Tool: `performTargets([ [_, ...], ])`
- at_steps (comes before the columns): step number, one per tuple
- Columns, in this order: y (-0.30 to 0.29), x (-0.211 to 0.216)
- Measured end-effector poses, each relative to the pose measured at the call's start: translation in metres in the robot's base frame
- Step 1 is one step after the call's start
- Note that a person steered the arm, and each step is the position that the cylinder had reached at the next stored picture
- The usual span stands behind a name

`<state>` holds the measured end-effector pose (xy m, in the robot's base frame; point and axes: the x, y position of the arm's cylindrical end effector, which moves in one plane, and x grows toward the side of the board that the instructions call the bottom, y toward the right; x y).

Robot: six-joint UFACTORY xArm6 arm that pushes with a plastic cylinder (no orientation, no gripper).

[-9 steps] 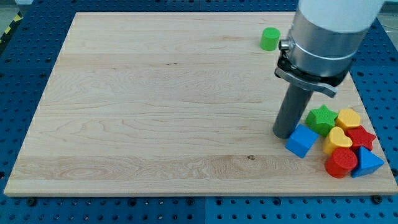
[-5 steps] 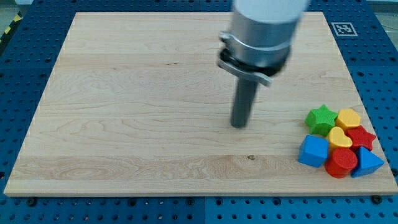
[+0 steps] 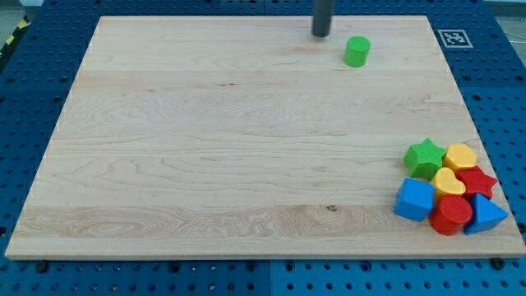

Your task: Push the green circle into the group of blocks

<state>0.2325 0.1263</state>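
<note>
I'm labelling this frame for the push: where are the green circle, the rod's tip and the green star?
green circle [image 3: 357, 51]: camera view, its side face.
my tip [image 3: 320, 34]: camera view, the rod's very end, to the circle's upper left, apart from it.
green star [image 3: 425, 158]: camera view, its top face.

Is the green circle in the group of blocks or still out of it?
Out: the green circle sits alone near the view's top, far from the cluster at lower right.

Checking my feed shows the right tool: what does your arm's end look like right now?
Only a short stretch of my rod shows at the view's top: straight, round, dark grey, unmarked, no cables visible. My tip is a plain blunt end, up-left of the green circle.
</note>
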Motion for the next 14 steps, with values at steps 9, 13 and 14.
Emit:
performTargets([
  [9,0.016,0.156],
  [13,-0.009,0.243],
  [14,-0.043,0.241],
])
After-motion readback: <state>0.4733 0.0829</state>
